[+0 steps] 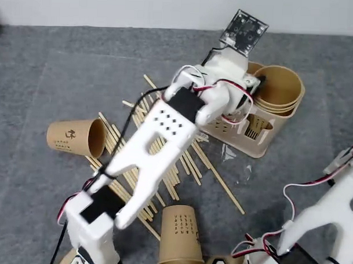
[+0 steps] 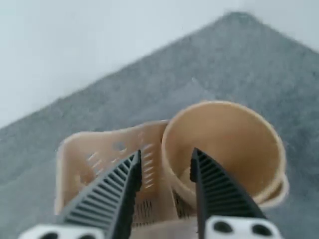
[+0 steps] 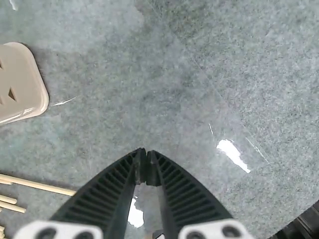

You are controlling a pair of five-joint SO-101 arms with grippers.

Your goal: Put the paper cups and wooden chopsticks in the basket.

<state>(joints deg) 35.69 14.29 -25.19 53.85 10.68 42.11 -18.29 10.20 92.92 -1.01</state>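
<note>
Tipped paper cup [image 1: 76, 137] and upended cup [image 1: 180, 235] lay among scattered wooden chopsticks [image 1: 190, 164]. Stacked cups [image 1: 278, 88] sat in the basket [image 1: 268, 138]. Cups looked light and crushable, so pinch the rim gently. Left gripper [image 2: 166, 154] was over the basket, parted and empty. Right gripper [image 3: 145, 152] was closed and empty.

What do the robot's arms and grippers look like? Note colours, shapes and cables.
The left arm and right arm have white shells, black motor blocks, red and white wires. The left gripper and right gripper have black, ribbed, pointed fingers.
</note>
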